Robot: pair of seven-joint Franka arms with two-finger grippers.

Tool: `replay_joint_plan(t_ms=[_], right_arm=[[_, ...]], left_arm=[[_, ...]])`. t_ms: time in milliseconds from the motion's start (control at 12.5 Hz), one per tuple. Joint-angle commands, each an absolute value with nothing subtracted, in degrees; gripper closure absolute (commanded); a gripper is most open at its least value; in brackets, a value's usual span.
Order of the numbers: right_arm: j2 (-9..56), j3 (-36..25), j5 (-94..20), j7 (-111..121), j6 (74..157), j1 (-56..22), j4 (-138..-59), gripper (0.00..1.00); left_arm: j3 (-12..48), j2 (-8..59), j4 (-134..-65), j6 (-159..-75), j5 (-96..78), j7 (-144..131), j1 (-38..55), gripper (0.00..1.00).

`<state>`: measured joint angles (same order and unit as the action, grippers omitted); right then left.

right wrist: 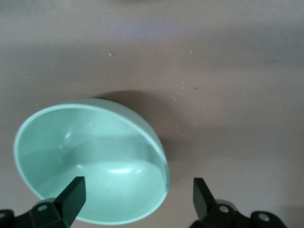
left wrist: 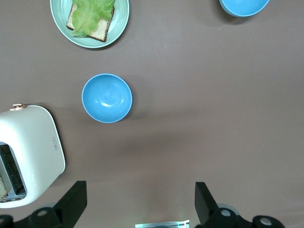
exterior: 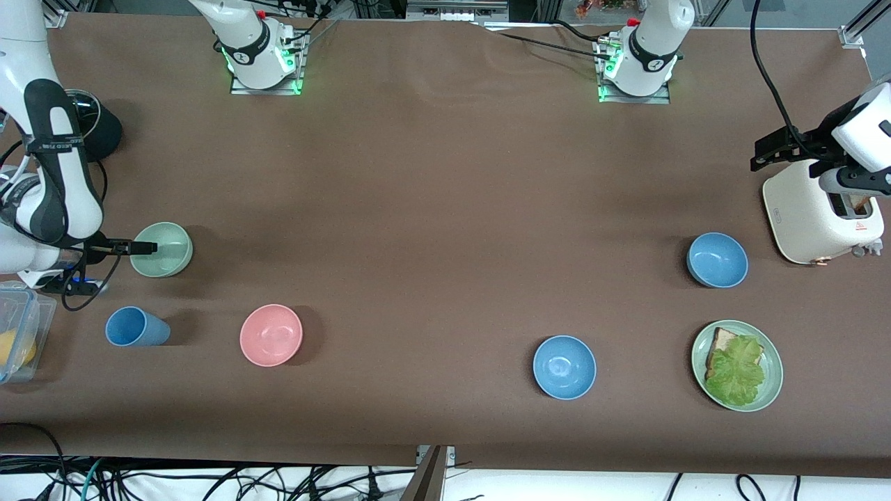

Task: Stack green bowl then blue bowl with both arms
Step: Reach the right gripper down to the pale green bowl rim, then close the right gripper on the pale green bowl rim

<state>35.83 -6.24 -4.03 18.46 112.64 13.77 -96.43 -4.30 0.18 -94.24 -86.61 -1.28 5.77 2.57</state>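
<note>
1. The right gripper (right wrist: 137,199) has its fingers (right wrist: 71,194) spread wide and holds nothing; it hangs low over the green bowl (exterior: 161,249), one finger above the bowl's hollow, the other outside its rim.
2. The left gripper (left wrist: 140,202) is likewise spread and empty, hovering over bare table beside the toaster (exterior: 821,216) at the left arm's end, with the nearest blue bowl (left wrist: 107,98) in its sight.
3. The green bowl sits upright at the right arm's end, farther from the front camera than the blue cup (exterior: 136,327) and pink bowl (exterior: 271,335).
4. It looks light, rigid and smooth, probably plastic. Pinch the thin rim wall, one finger inside, one outside; a shallow bite may slip.
5. A second blue bowl (exterior: 564,367) stands near the plate of bread and lettuce (exterior: 737,365).
</note>
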Motion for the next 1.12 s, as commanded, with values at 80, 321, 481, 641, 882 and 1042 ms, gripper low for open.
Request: replay_joint_plan(t_ms=[80,321,481,641,882,1042], right_arm=[[37.61,-5.8,-6.06,21.27,114.78,15.21,-96.77,0.01],[37.88,-5.71,-6.06,21.18,114.88,15.12,-96.77,0.72],[37.88,-5.54,-6.06,21.09,114.17,15.12,-96.77,1.0],[37.71,-5.28,-6.06,21.09,112.95,15.03,-96.59,1.0],[34.91,-3.09,-6.15,19.96,109.71,14.85,-95.63,1.0],[32.53,-0.1,-6.85,14.45,103.74,14.68,-93.18,1.0]], left_arm=[[-4.57,0.26,-92.9,-85.43,-1.58,5.36,3.08,0.0],[-4.48,0.18,-92.9,-85.43,-1.58,5.36,3.08,0.0],[-4.48,0.18,-92.9,-85.43,-1.58,5.36,3.08,0.0],[-4.4,0.18,-92.9,-85.43,-1.58,5.36,3.08,0.0],[-4.39,0.18,-92.9,-85.43,-1.58,5.36,3.08,0.0],[-4.39,0.18,-92.9,-85.43,-1.58,5.36,3.08,0.0]])
